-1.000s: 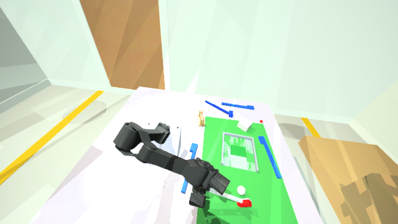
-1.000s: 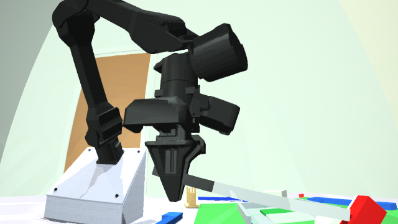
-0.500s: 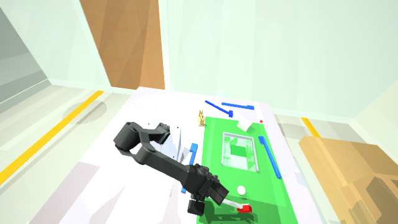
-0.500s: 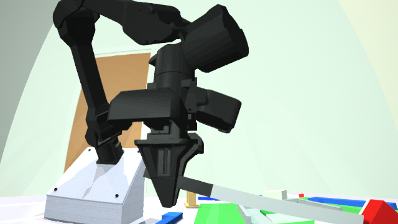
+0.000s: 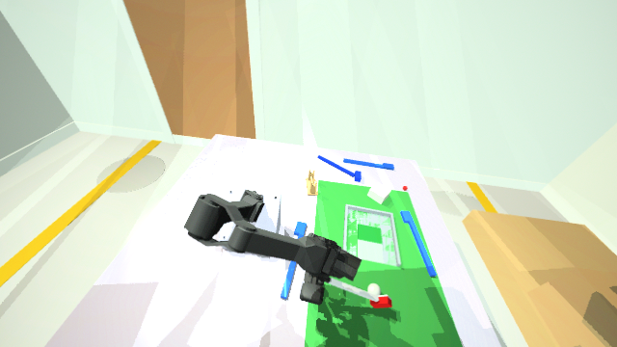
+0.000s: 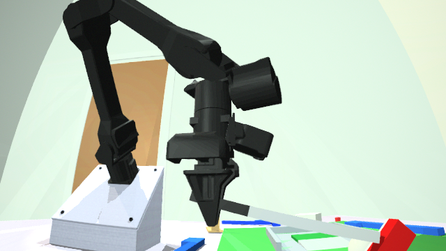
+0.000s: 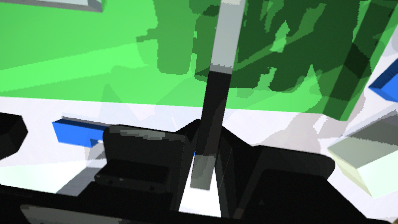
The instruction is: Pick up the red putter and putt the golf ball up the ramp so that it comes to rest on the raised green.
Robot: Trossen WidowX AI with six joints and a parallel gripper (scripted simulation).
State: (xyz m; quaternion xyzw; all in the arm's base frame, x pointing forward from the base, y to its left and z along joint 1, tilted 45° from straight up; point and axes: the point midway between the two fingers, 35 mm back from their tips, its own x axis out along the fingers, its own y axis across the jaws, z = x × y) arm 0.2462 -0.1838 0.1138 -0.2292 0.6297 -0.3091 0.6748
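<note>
1. The black parallel-jaw gripper (image 6: 212, 217) points straight down at the near edge of the bright green putting mat (image 5: 337, 217), its fingers pinched tight on the dark grip end of the red-headed putter with the pale grey shaft (image 6: 306, 224).
2. From the wrist view that shaft (image 7: 226, 35) runs straight out from between the jaws, over the green.
3. The putter slants downward — its red block head (image 5: 382, 302) sits low at the mat, just beside the small white golf ball (image 5: 374, 289) (whether they touch, I cannot tell from here).
4. Ball and head lie at the near end of the mat; the raised green with its pale grey frame (image 5: 373, 235) sits farther along.
5. Blue bars lie around: one long blue bar (image 5: 418, 243) runs along the mat's far side, another blue bar (image 5: 293, 262) lies on the white table (image 5: 159, 260) by the arm.
</note>
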